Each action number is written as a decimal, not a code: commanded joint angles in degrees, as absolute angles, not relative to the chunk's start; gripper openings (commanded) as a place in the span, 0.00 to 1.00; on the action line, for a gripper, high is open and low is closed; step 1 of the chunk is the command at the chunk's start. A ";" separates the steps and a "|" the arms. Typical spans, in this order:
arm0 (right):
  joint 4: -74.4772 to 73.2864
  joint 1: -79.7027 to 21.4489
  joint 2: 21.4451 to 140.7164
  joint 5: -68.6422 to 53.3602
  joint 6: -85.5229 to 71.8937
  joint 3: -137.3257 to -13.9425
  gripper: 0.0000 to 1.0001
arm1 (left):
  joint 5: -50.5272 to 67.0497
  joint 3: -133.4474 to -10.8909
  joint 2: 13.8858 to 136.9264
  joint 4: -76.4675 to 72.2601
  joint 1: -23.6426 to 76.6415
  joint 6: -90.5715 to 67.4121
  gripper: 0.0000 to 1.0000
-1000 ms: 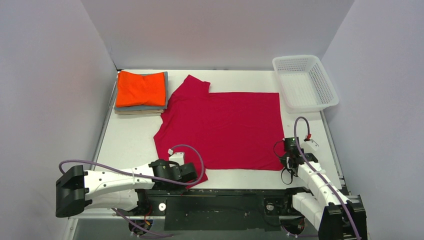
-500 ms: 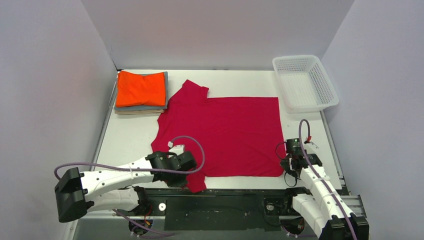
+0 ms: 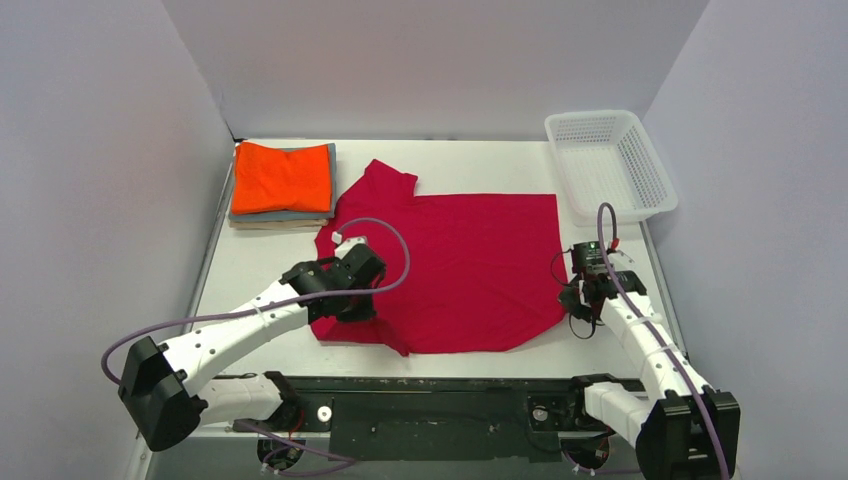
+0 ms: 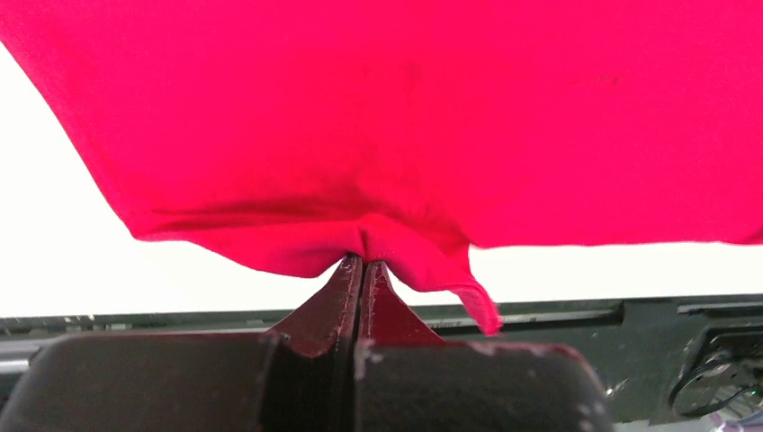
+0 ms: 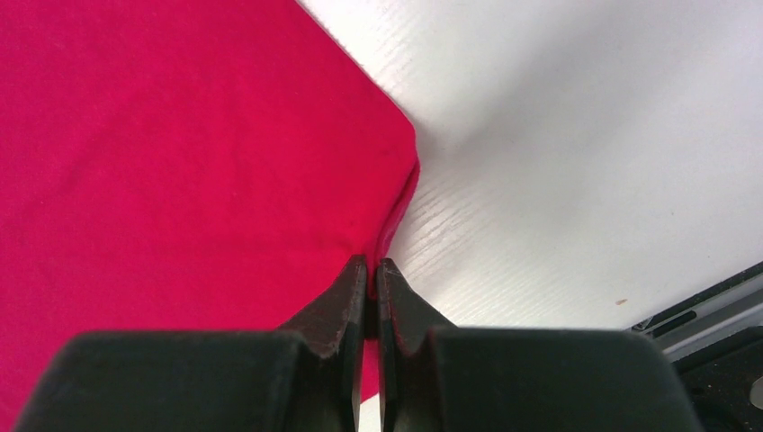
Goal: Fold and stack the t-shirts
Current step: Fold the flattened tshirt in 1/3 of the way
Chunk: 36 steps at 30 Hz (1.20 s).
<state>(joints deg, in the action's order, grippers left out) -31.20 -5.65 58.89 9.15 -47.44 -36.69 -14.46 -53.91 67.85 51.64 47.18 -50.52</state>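
1. The crimson-red t-shirt (image 3: pixel 460 260) is seen spread flat over the middle of the table (image 3: pixel 255 275), with one sleeve pointing toward the far left.
2. The near-left edge of this shirt is pinched by the left gripper (image 4: pixel 362 267). Its jaws are pressed together on a small bunched fold of red cloth, and the fabric around the grip is drawn into creases.
3. The near-right corner of the shirt is pinched by the right gripper (image 5: pixel 372 267). Its jaws are closed on the hem right at the corner, with bare table showing just beside them.
4. A stack of folded tees is seen at the far-left corner of the table. The orange t-shirt (image 3: pixel 281 177) lies on top, the grey-blue t-shirt (image 3: pixel 295 214) under it, and the beige t-shirt (image 3: pixel 270 225) at the bottom.
5. The stack sits just beside the red sleeve; whether the two touch cannot be told.
6. A white mesh basket (image 3: pixel 610 165) stands at the far-right corner, apart from the red shirt.
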 commanded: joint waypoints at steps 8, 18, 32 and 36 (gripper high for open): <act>-34.78 -4.75 67.85 10.65 -45.14 -45.98 0.01 | -15.18 -59.46 70.80 44.35 36.57 -41.83 0.00; -35.23 -2.40 72.02 12.24 -44.58 -49.66 0.01 | -14.17 -59.63 71.35 38.11 31.52 -38.17 0.00; -34.53 -1.55 75.95 12.74 -43.20 -52.44 0.01 | -16.82 -60.19 75.01 28.43 29.76 -31.29 0.00; -34.00 -1.42 76.77 12.77 -42.90 -52.77 0.01 | -18.50 -62.05 77.83 28.94 29.38 -30.64 0.00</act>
<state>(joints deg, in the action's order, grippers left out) -32.56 -1.89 75.79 10.31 -43.46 -50.39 -16.14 -57.91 76.07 32.25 30.00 -32.88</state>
